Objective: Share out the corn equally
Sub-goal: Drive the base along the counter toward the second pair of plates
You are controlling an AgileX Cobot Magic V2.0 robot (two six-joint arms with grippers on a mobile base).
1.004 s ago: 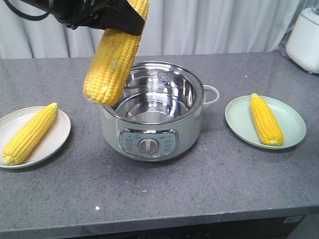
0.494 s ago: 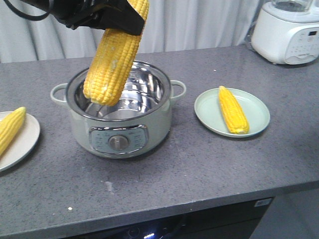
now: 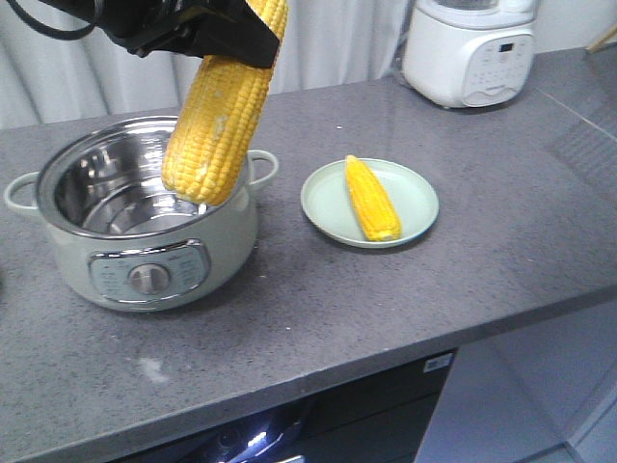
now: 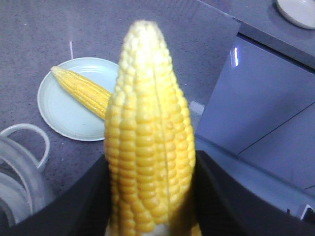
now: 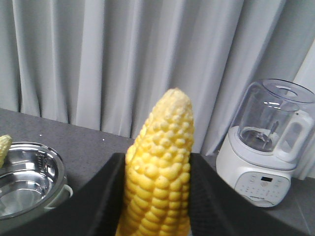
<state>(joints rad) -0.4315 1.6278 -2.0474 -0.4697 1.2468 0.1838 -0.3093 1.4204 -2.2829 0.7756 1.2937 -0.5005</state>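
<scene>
Pot (image 3: 224,241), green plate (image 3: 416,193) and blender (image 3: 468,53) have slid leftward in the front view. Seen against the pot's right rim, the left gripper (image 4: 150,196) is clamped on a raised cob (image 3: 217,116). A plated cob (image 3: 372,198) lies on the green plate. The right gripper (image 5: 157,196) grasps a third cob (image 5: 160,157), tip up.

A gray speckled stone tabletop (image 3: 482,260) runs across the front view, its front edge overhanging dark cabinets. Three things stand on it. An electric pot (image 3: 145,280) with a pale green body and a shiny steel inside is at the left. A pale green plate (image 3: 413,198) sits just beside the pot's right handle. A white blender (image 3: 468,58) stands near the back edge, well apart from the plate.
</scene>
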